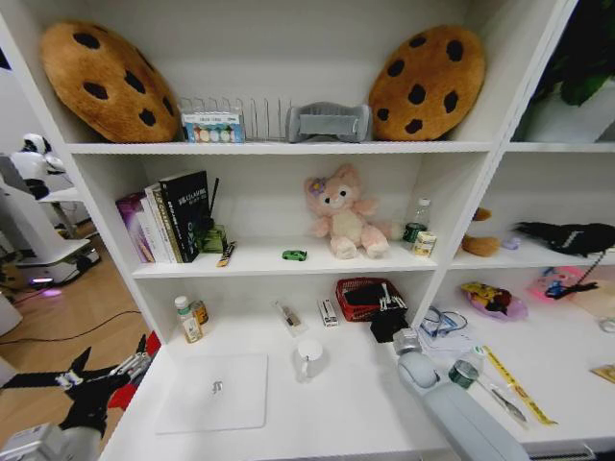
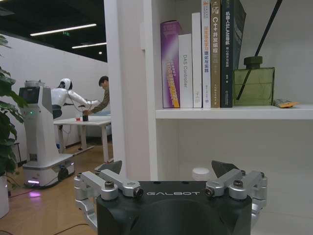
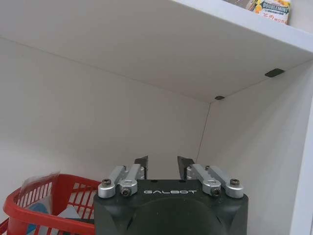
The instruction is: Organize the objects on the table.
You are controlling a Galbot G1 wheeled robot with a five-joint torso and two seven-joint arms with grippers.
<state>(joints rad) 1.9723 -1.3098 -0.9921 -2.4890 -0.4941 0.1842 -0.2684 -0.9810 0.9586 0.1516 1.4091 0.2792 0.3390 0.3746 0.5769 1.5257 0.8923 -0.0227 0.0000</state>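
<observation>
The white table (image 1: 336, 423) carries a white mug (image 1: 308, 357), two small bottles (image 1: 189, 320), a flat silver laptop (image 1: 213, 392) and, on the right, a yellow ruler (image 1: 514, 384) beside a pen (image 1: 502, 399). A tiny green toy car (image 1: 294, 254) sits on the shelf above. My right gripper (image 1: 388, 323) hovers at the right side of a red basket (image 1: 368, 298). In the right wrist view it (image 3: 162, 162) is open and holds nothing, with the basket (image 3: 44, 196) beside it. My left gripper (image 1: 125, 370) hangs off the table's left end, open wide (image 2: 168, 169) and aimed at the shelves.
Books (image 1: 168, 216) (image 2: 195, 54) and a green diffuser bottle (image 1: 213, 237) (image 2: 253, 85) stand on the middle shelf with a pink plush (image 1: 341, 219). Cookie cushions (image 1: 106, 82) lie on top. Glasses (image 1: 437, 322) and a green-capped bottle (image 1: 464, 373) lie near my right arm. Another robot (image 2: 41, 132) stands far off.
</observation>
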